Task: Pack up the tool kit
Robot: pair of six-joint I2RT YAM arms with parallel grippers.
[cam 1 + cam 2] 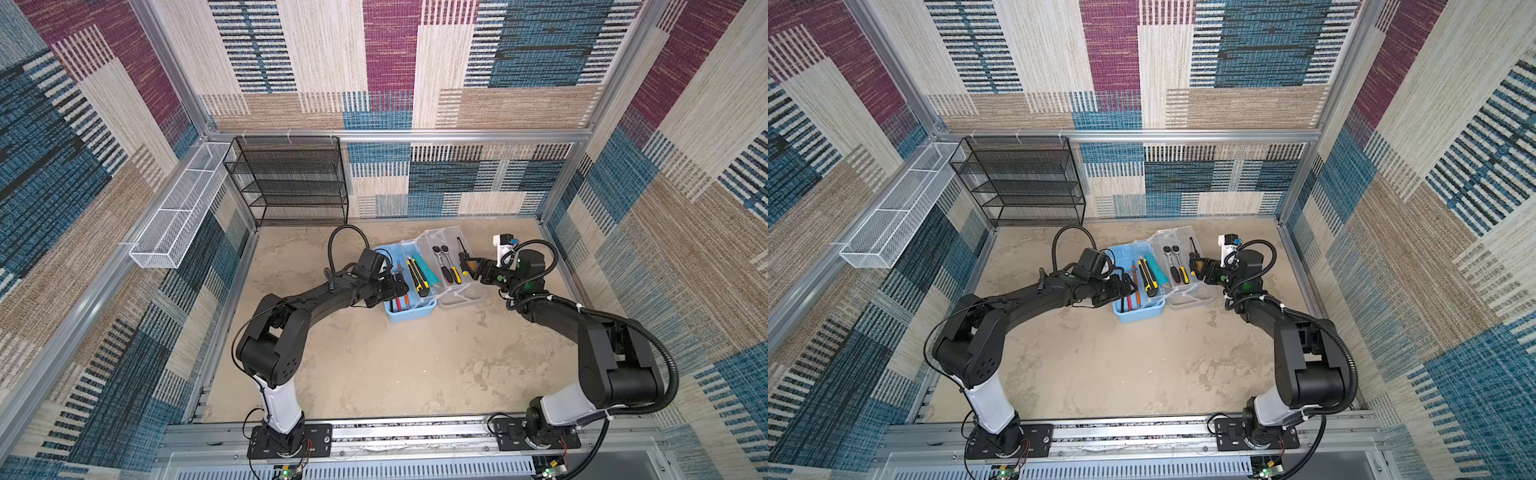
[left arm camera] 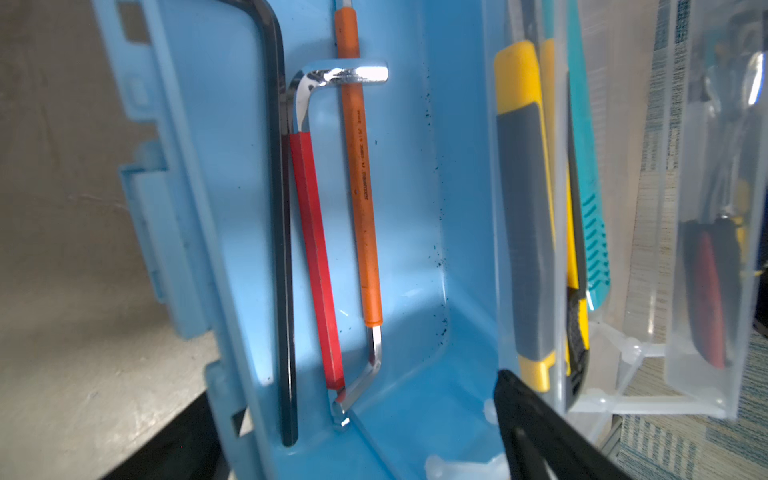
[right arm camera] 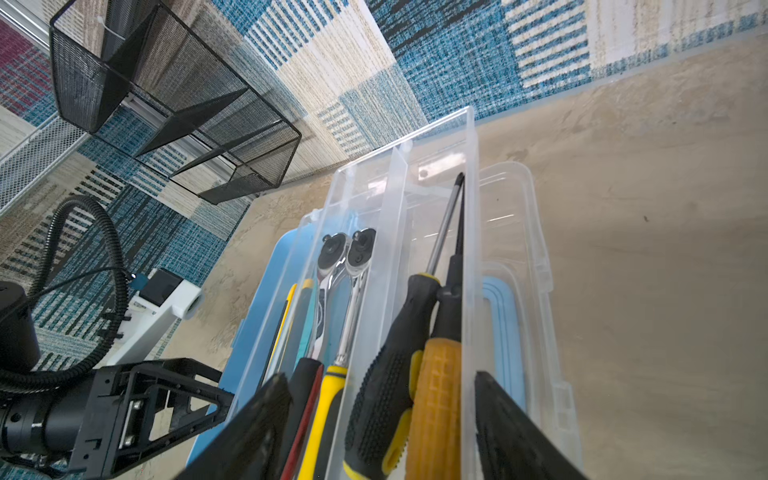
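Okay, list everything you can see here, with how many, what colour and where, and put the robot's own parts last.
toolbox: one, light blue, open, mid-table
lid: one, clear, lying open beside the toolbox
clear tray: one, see-through, three compartments, over the toolbox's lid side
hex keys: three, black, red, orange, on the toolbox floor
utility knives: three, two yellow-black and one teal, compartment nearest the hex keys
ratchets: two, chrome, middle compartment
screwdrivers: two, black-yellow and amber handles, outer compartment
shelf rack: one, black mesh, back left
basket: one, white mesh, left wall
table: one, beige
left pincer: open, at the hex keys
right pincer: open, at the screwdriver handles
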